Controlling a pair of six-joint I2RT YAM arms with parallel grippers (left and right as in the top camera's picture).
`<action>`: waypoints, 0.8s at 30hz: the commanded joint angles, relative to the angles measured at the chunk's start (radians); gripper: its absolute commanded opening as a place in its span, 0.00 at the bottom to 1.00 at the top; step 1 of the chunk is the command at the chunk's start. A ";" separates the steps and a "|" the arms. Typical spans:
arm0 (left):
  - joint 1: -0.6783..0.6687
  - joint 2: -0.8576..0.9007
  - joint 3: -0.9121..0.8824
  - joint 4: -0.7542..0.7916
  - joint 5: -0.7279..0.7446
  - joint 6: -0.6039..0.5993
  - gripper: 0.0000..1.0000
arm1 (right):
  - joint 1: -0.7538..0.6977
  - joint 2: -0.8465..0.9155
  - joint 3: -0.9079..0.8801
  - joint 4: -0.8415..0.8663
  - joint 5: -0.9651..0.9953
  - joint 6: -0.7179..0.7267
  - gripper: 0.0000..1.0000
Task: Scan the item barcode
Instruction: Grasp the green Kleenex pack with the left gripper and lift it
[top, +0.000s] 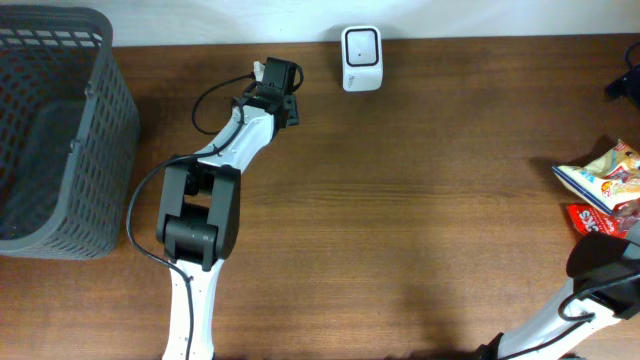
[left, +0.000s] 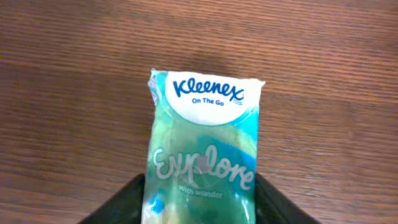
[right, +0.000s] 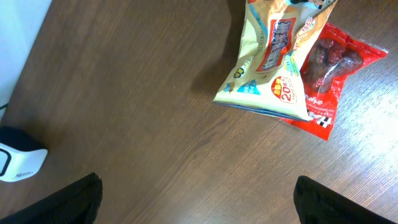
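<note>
Two robot arms work over one brown wood-grain table (top: 400, 200). All positions below are referenced to the white box-shaped barcode scanner (top: 361, 58), which stands at the far edge of the table, near its middle.

1. The dark grey plastic mesh basket (top: 110, 130) stands well to the left of the barcode scanner, at the table's left end.
2. The left arm (top: 200, 210), white with black joints, reaches from the near edge toward a spot just left of the barcode scanner, apart from it.
3. The right arm (top: 600, 270) sits far to the right of the barcode scanner, at the near right corner.
4. A cream-and-yellow printed snack bag (right: 273, 56) lies far right of the barcode scanner, overlapping a red foil snack bag (right: 336, 68) beneath it.
5. The left gripper (left: 199, 186) is closing on the task item, a teal-and-white soft plastic Kleenex tissue pack (left: 202, 155). Its black fingers (left: 124, 202) are beside both long sides of the tissue pack, not yet gripping it. The printed face points at the wrist camera. The tissue pack is just left of the barcode scanner.
6. The right gripper (right: 196, 186) stands spread wide, with only bare table between its jaws. It is near the two snack bags and touches neither.
</note>
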 joint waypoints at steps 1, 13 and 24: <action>0.002 0.020 0.012 -0.003 0.105 0.002 0.33 | 0.005 0.004 0.003 -0.005 -0.005 -0.007 0.98; 0.002 -0.050 0.013 -0.304 0.303 0.002 0.18 | 0.005 0.004 0.003 -0.005 -0.005 -0.007 0.98; 0.002 -0.188 0.013 -0.748 0.615 0.002 0.43 | 0.005 0.004 0.003 -0.005 -0.005 -0.007 0.98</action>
